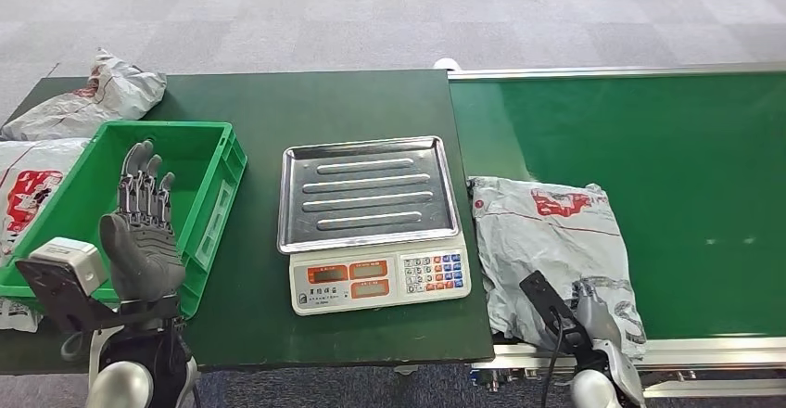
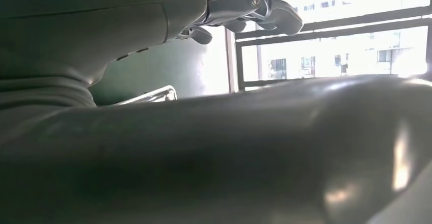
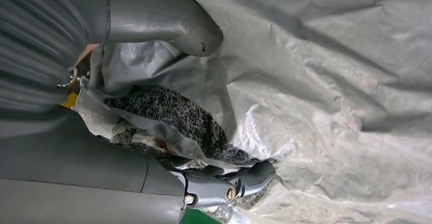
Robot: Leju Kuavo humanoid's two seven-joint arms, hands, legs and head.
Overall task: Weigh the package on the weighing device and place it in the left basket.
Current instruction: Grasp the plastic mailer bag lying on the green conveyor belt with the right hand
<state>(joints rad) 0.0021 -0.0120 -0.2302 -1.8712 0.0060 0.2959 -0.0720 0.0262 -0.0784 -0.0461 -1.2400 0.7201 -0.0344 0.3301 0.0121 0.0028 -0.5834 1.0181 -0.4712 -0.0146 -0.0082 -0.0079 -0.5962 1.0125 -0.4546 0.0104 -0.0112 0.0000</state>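
Note:
The grey plastic package (image 1: 547, 236) with red print lies on the green conveyor belt (image 1: 667, 148), right of the scale. My right hand (image 1: 601, 320) is at its near edge. In the right wrist view the thumb (image 3: 188, 30) and fingers (image 3: 229, 183) are open around a bunched fold of the package (image 3: 316, 107). The scale (image 1: 375, 283) stands mid-table, and its steel tray (image 1: 369, 193) is bare. The green basket (image 1: 218, 181) sits at the left. My left hand (image 1: 139, 232) is raised over its near side, fingers spread and holding nothing. The left wrist view shows those fingers (image 2: 254, 5) straight.
Other grey packages lie at the table's far left corner (image 1: 93, 97) and beside the basket (image 1: 28, 195). The dark green table (image 1: 306, 102) meets the belt's metal rim just right of the scale. Grey carpet lies beyond.

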